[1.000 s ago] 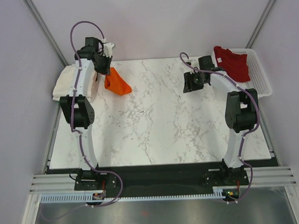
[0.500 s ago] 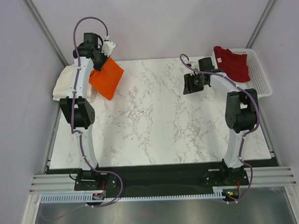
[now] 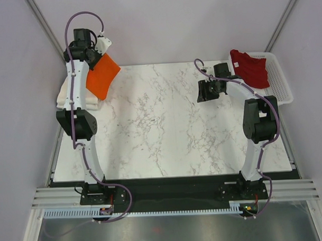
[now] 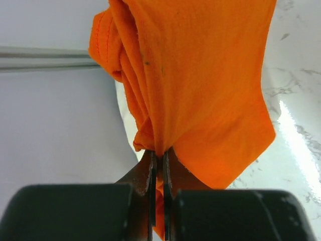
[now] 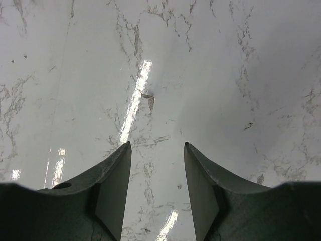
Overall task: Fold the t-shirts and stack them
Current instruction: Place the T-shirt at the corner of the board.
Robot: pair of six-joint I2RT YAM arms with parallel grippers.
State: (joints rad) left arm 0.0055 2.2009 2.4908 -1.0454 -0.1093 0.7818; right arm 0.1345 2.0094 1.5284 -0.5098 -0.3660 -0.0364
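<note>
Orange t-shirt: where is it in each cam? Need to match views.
Top external: the orange t-shirt hangs at upper left, at the top end of the left arm.
Left wrist: it fills the centre and top, pinched in the shut left gripper.
Right wrist: not in it; only the open right gripper above marble.
Shared landmark: the veined marble tabletop, visible in all three views.

The orange t-shirt (image 4: 200,75) is plain bright orange, the dark red t-shirt (image 3: 249,67) plain deep red, and the cream-white t-shirt (image 3: 62,97) plain off-white. The table (image 3: 167,136) is white with a marble pattern of thin grey veins, and the basket (image 3: 283,92) is white mesh. The left arm (image 3: 74,86) and right arm (image 3: 252,157) are white with black joints and purple cables (image 3: 83,13). The left gripper (image 4: 158,153) and right gripper (image 5: 157,144) have dark grey fingers.
</note>
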